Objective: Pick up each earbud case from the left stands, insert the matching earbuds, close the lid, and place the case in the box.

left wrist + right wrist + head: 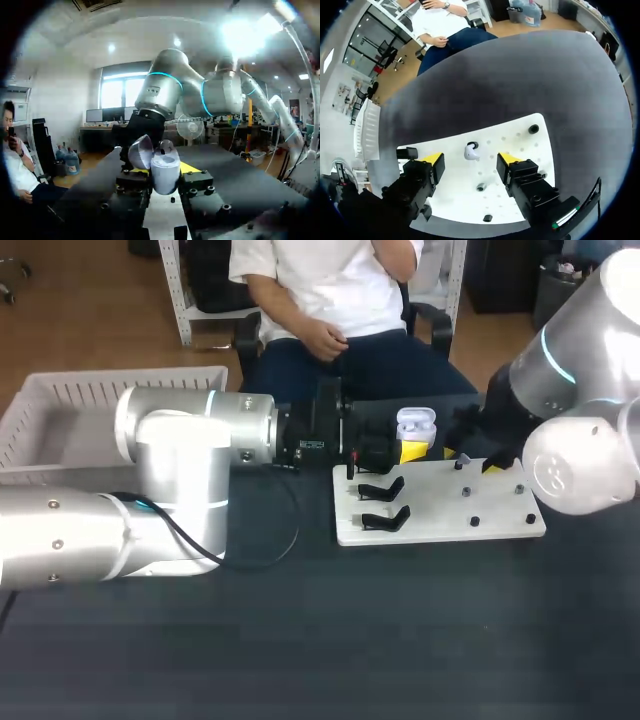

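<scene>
Left end effector point(165, 172) is clamped on the earbud case point(416, 425), lid open, held above the far edge of the white board point(450, 528). Right end effector point(470, 163) is spread wide over the board, and one earbud point(471, 152) lies loose between its fingers, ungripped. I cannot tell if the other earbud already sits in the case. Two black stands point(384, 490) are bare. No case shows in the visible part of the box point(60, 400).

Judgement: pick-up is under way; insertion, lid closing and boxing are pending.
</scene>
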You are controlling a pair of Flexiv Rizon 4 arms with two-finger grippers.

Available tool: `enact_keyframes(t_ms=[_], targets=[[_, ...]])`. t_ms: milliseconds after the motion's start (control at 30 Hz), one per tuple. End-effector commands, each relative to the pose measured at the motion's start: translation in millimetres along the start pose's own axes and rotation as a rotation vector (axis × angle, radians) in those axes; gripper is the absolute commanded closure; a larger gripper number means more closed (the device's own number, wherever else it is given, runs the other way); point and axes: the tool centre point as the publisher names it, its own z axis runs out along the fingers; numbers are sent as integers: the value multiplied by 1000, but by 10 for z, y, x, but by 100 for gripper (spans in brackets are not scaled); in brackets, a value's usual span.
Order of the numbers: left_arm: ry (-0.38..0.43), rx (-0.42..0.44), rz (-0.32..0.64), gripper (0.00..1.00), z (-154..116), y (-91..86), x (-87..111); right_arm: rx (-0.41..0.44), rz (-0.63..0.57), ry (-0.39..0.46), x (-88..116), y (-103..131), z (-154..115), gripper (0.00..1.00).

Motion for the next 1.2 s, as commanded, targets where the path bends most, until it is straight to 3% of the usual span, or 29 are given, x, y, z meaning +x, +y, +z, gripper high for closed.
enact_keyframes(t_ms=[33, 1200], targets=[[-4, -5, 3, 100, -2, -14, 6, 7, 0, 6, -10, 5, 18, 49], [-4, -5, 3, 100, -2, -14, 6, 65, 63, 38, -13, -51, 79, 62]])
